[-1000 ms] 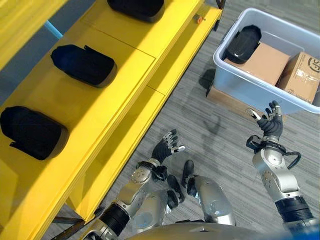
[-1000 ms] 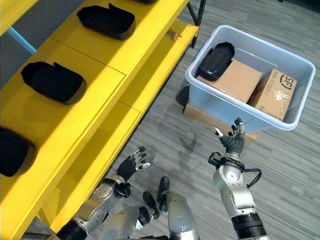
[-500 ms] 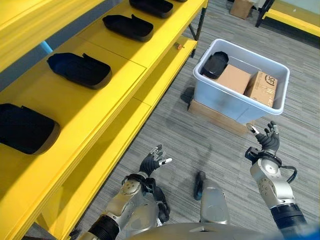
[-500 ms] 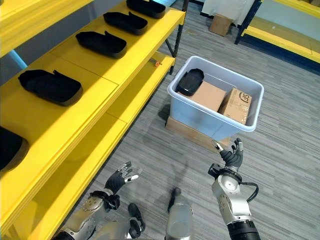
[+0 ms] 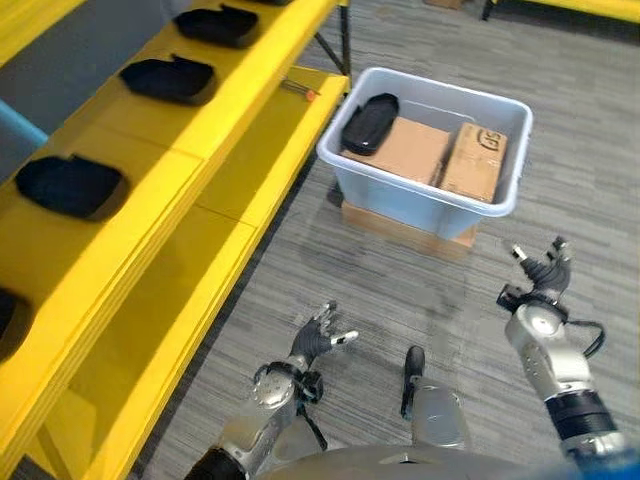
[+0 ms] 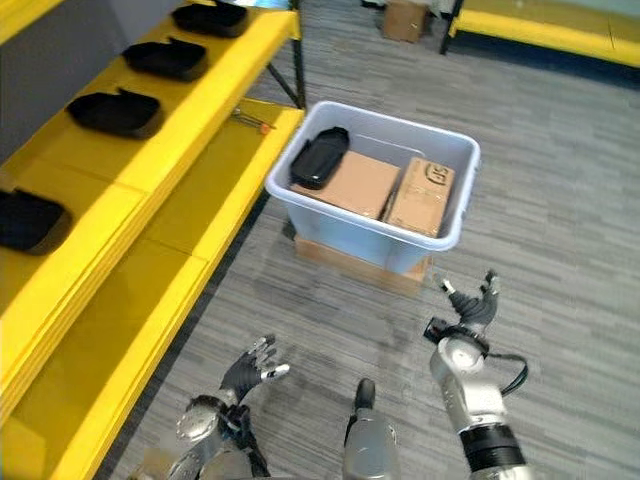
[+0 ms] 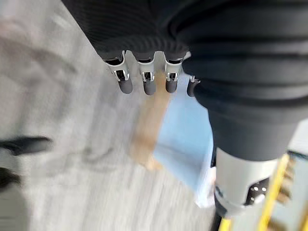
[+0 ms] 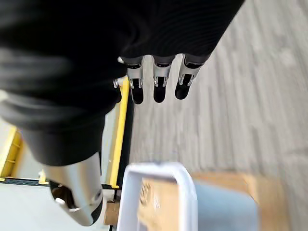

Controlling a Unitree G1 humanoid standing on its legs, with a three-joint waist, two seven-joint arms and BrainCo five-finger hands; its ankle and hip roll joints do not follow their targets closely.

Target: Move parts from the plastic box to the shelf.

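A pale blue plastic box (image 5: 421,206) stands on the grey floor, on a flat brown board (image 5: 404,226). Inside it a black moulded part (image 5: 369,122) leans at the box's left end, beside two cardboard cartons (image 5: 408,150). To the left runs the yellow shelf (image 5: 150,140), with several black parts (image 5: 167,78) in a row on its upper level. My left hand (image 5: 318,341) is low over the floor, open and empty. My right hand (image 5: 544,276) is raised in front of the box's right corner, fingers (image 8: 156,87) spread, holding nothing.
A small screwdriver with an orange handle (image 5: 297,90) lies on the shelf's lower level near its far end. More yellow racking (image 6: 540,25) and a carton (image 6: 404,18) stand at the back. Open grey floor lies between me and the box.
The whole picture has shifted: the camera has drawn back, so box and shelf look farther away. Both hands stay open and empty, in much the same pose.
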